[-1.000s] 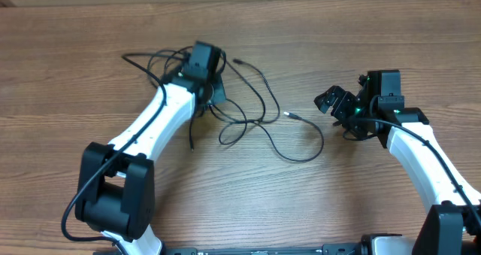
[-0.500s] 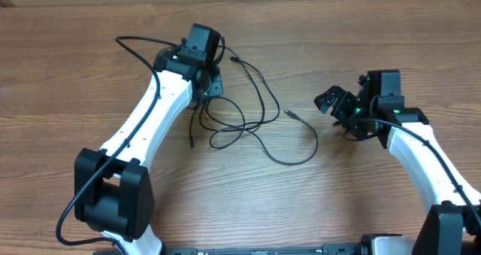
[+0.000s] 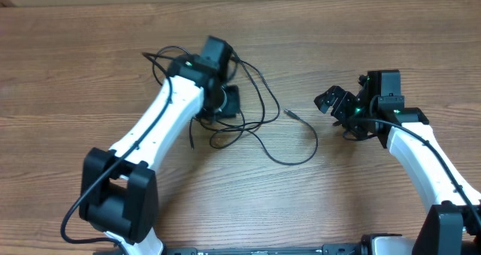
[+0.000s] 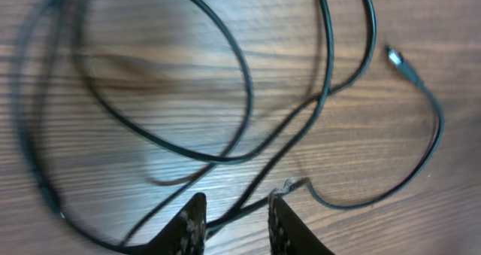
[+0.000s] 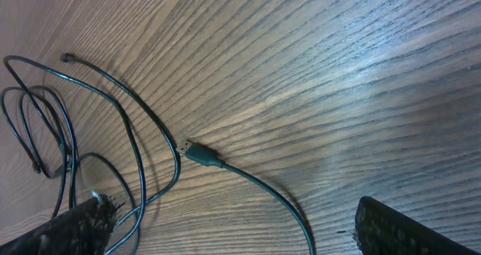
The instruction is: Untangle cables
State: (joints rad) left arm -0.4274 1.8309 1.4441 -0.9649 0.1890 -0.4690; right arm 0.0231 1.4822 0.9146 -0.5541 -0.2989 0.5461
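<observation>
Where the left arm (image 3: pixel 161 123) reaches out across the table (image 3: pixel 338 210), the cables (image 3: pixel 263 127) lie in a loose black tangle left of centre, their loops crossing one another under and beside the left pincer (image 3: pixel 228 103). In the left wrist view its fingers (image 4: pixel 194 223) stand a little apart. One strand runs through the gap between them, and they are not pressed onto it, so the pincer pinches nothing. More loops spread over the wood ahead of it, blurred toward the left edge of that view.

From the tangle one long cord sweeps right in a wide curve and ends in a silver-tipped plug (image 3: pixel 290 113), which lies flat on bare wood between the two arms. The right pincer (image 3: pixel 331 101) is just right of that plug and well apart from the tangle, its jaws spread wide with nothing held. In the right wrist view the plug lies ahead of the spread fingers, its cord running back toward the lower edge between them. Several thin loops and a second cord end (image 5: pixel 68 58) lie farther off at the left
</observation>
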